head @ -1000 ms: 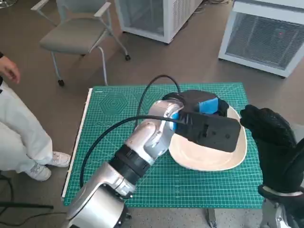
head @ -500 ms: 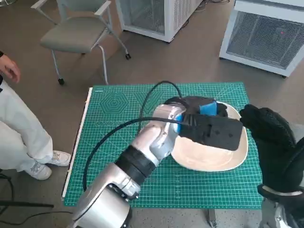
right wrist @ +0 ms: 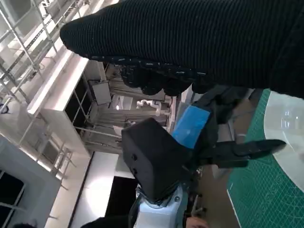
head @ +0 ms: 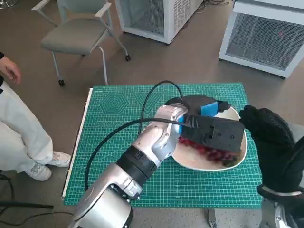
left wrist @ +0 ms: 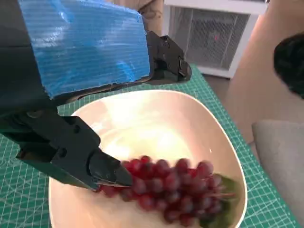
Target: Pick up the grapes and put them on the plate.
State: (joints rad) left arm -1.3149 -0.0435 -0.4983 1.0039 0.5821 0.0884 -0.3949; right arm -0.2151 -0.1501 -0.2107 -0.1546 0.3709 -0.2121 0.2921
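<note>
A bunch of red grapes [head: 209,151] lies in the white plate [head: 190,160] on the right side of the green mat, partly hidden under my left wrist's black camera box. The left wrist view shows the grapes [left wrist: 171,190], blurred, on the plate's [left wrist: 156,118] floor with a green leaf beside them. My left hand [head: 209,107] hovers over the plate's far side, its fingers [left wrist: 166,59] spread and holding nothing; one fingertip is close to the bunch. My gloved right hand [head: 268,130] hangs beside the plate's right edge, fingers curled, empty. In the right wrist view the glove [right wrist: 190,38] fills the top.
The green cutting mat [head: 118,142] covers the table. A black cable [head: 142,118] loops over my left forearm. A person in white trousers [head: 19,128] stands at the left. A chair [head: 76,35] and white cabinets [head: 266,35] stand beyond the table.
The grapes, unseen in the earlier frames, now lie in the plate below my left hand. The left hand has stayed over the plate; the right hand has not moved.
</note>
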